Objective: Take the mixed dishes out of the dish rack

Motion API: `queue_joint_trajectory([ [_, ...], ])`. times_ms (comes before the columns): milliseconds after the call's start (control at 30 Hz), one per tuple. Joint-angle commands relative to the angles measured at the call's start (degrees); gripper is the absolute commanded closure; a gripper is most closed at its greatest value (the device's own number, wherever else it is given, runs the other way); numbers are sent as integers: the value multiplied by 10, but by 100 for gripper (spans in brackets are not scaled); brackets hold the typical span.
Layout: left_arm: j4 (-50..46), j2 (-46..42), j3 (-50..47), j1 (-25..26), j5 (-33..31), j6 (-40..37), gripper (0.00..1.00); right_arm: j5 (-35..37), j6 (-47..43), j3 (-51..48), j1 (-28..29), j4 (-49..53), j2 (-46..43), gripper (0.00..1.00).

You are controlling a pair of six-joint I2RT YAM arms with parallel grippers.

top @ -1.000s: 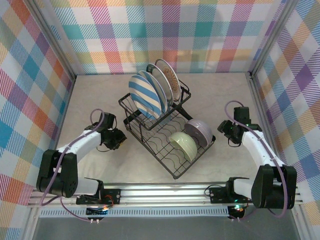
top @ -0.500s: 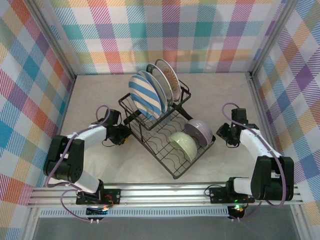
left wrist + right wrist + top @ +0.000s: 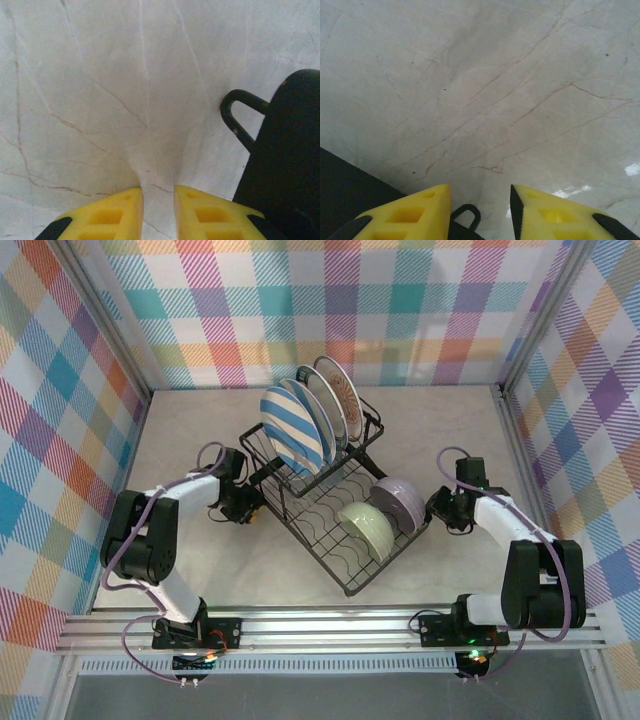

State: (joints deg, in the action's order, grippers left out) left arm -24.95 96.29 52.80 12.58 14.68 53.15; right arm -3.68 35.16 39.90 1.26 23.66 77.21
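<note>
The black wire dish rack (image 3: 352, 590) stands mid-table. Blue-and-white striped plates (image 3: 297, 432) and a brownish-striped plate (image 3: 340, 395) stand upright in its far end. A pale green bowl (image 3: 366, 527) and a lavender bowl (image 3: 400, 500) rest in its near right end. My left gripper (image 3: 252, 508) is low against the rack's left side. In its wrist view the left gripper (image 3: 158, 192) is open by a narrow gap over bare table, beside the rack (image 3: 285, 165). My right gripper (image 3: 436, 508) is at the rack's right corner. There the right gripper (image 3: 480, 192) is open, with a black wire loop (image 3: 468, 212) between its fingers, close to the left one.
Plaid walls enclose the table on three sides. A metal rail (image 3: 330, 625) with both arm bases runs along the near edge. Bare marble-patterned tabletop (image 3: 200, 570) lies left, right and behind the rack. A wire loop (image 3: 239, 112) sticks out from the rack near my left fingers.
Both grippers have moved inward to the rack's sides. The right jaws have narrowed. The rack has shifted slightly to the right and away.
</note>
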Motion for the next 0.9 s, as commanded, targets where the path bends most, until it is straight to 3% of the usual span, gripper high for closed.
queue_joint_trajectory([
  [0,126,57,66,12,21,-1,77,-21,12,-7,25,9,7,62],
  [400,102,140,181,-10,31,-11,76,-23,45,-34,52,5,-15,62],
  [867,55,238,319,-30,59,-37,76,-18,47,-1,51,28,23,59],
])
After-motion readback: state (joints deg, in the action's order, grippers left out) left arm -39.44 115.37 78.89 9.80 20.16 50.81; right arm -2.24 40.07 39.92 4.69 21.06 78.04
